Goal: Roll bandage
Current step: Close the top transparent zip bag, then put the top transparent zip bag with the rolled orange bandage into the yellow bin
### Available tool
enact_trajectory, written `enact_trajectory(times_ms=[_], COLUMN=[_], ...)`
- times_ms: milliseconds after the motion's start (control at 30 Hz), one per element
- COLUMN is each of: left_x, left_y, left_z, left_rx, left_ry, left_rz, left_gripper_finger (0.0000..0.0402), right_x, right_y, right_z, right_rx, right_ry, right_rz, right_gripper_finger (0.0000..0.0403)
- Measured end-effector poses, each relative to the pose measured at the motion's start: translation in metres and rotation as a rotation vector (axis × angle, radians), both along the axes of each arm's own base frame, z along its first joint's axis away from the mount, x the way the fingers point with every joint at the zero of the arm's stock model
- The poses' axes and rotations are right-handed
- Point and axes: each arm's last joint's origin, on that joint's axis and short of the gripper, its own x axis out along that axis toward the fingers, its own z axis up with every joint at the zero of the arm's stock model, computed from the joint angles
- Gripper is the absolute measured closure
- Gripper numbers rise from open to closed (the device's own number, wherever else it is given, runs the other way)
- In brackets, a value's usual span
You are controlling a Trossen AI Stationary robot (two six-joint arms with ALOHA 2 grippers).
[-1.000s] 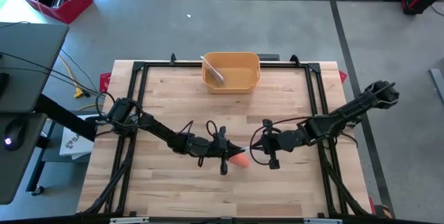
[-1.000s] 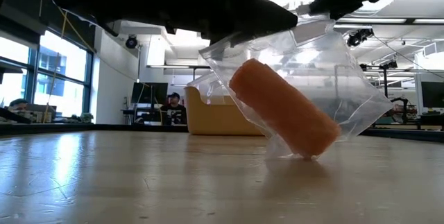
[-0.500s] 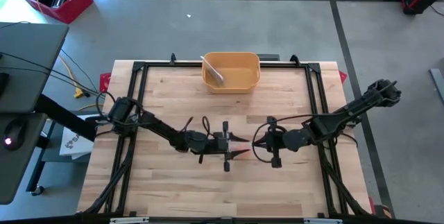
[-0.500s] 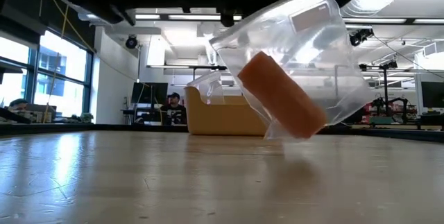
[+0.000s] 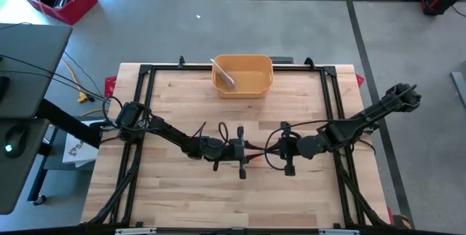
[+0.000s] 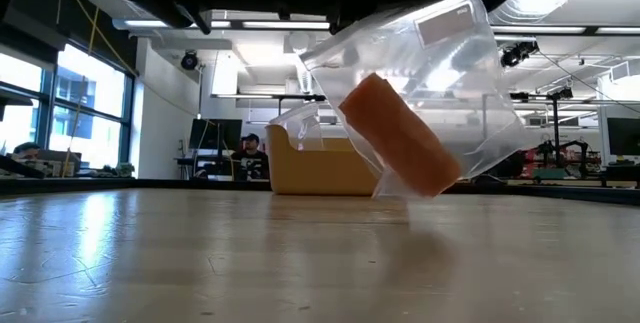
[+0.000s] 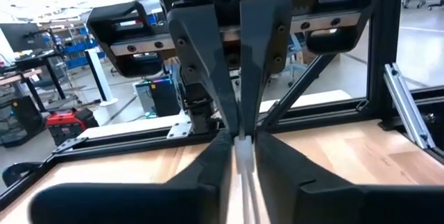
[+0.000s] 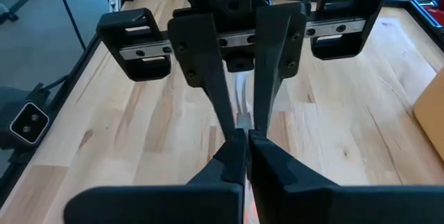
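Observation:
A clear plastic bag (image 6: 470, 73) hangs above the table with an orange bandage roll (image 6: 400, 133) lying tilted inside it. At the table's middle, my left gripper (image 5: 250, 150) and my right gripper (image 5: 266, 150) meet tip to tip over the bag, and only the right is shut on its upper edge; the left is slightly open. In the high view the arms hide nearly all of the bag. Seen from each wrist, my left gripper (image 7: 243, 165) and my right gripper (image 8: 246, 148) each face the other arm's fingers. My left gripper has a thin strip of the bag's upper edge (image 7: 243, 148) between its two fingers, coming level from the table's left. The bag hangs below, clear of the table. My right gripper pinches the same upper edge (image 8: 241, 118) between its two fingers, coming from the table's right and slanting a little down. The bag and the roll in it hang below the fingers.
A yellow bin (image 5: 242, 75) stands at the table's far edge with a pale object in it; it also shows behind the bag (image 6: 310, 168). A black frame (image 5: 145, 71) runs round the tabletop. Bare wood lies near and to both sides.
The bag has been lifted: the roll's lower end stood on the table through the plastic and now hangs clear. My left gripper has risen, gone a little toward the far edge and rolled about its own line. My right gripper has kept its hold.

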Motion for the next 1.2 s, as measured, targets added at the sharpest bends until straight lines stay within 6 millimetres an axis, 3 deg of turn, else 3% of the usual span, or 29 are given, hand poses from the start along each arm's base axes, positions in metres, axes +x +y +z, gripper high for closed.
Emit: enact_trajectory(times_ms=[200, 400, 633, 1067, 1200], left_x=[0.0, -0.005, -0.015, -0.051, -0.059], left_y=[0.0, -0.006, -0.012, -0.021, -0.022], left_z=[-0.001, -0.001, 0.008, 0.012, 0.007], left_rx=[0.002, 0.026, 0.055, -0.017, -0.025], left_ry=[0.009, 0.08, 0.175, 0.515, 0.611], left_rz=[0.018, 0.082, 0.096, 0.146, 0.103], left_gripper_finger=[0.0389, 0.0371, 0.0378, 0.037, 0.0339], right_x=[0.0, -0.009, -0.016, -0.017, -0.018], right_y=[0.0, -0.001, 0.0, -0.001, -0.002], right_z=[0.0, 0.003, 0.005, 0.012, 0.014], right_rx=[0.0, 0.009, -0.009, -0.038, -0.041], right_ry=[0.006, 0.019, 0.022, 0.024, 0.017], right_rz=[0.0, -0.032, -0.049, -0.063, -0.066], right_gripper_finger=[0.0403, 0.0403, 0.0403, 0.0403, 0.0403])
